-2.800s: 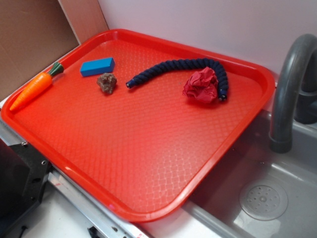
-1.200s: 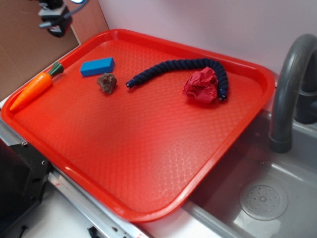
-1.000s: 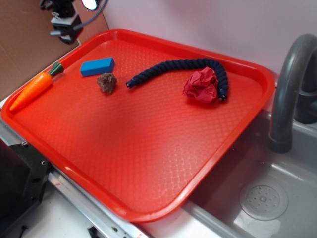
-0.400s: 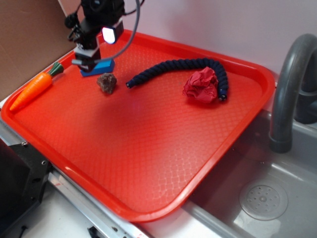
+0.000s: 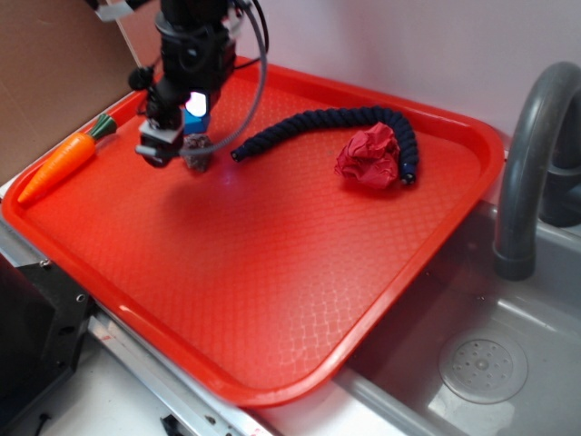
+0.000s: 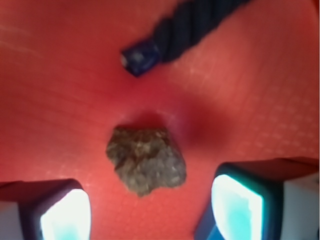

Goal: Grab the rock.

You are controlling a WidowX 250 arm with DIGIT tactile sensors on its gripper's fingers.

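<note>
The rock (image 6: 146,159), a small lumpy brown-grey stone, lies on the red tray (image 5: 272,272) near its back left. In the exterior view the rock (image 5: 199,158) is partly hidden under my gripper (image 5: 178,153), which hangs just above it. The wrist view shows my gripper (image 6: 152,216) open, its lit fingertips (image 6: 65,217) standing to either side of the rock's near edge without touching it. The rock sits slightly ahead of the gap between them.
A dark blue rope (image 5: 318,123) curves across the back of the tray, its end (image 6: 140,56) just beyond the rock. A crumpled red paper ball (image 5: 368,156) lies by the rope. A toy carrot (image 5: 59,163) rests on the left rim. A grey sink (image 5: 490,363) and faucet (image 5: 526,163) are at right.
My arm came in from the upper left and dropped down over the rock, hiding most of the blue block. The rock, rope, paper ball and carrot have stayed put.
</note>
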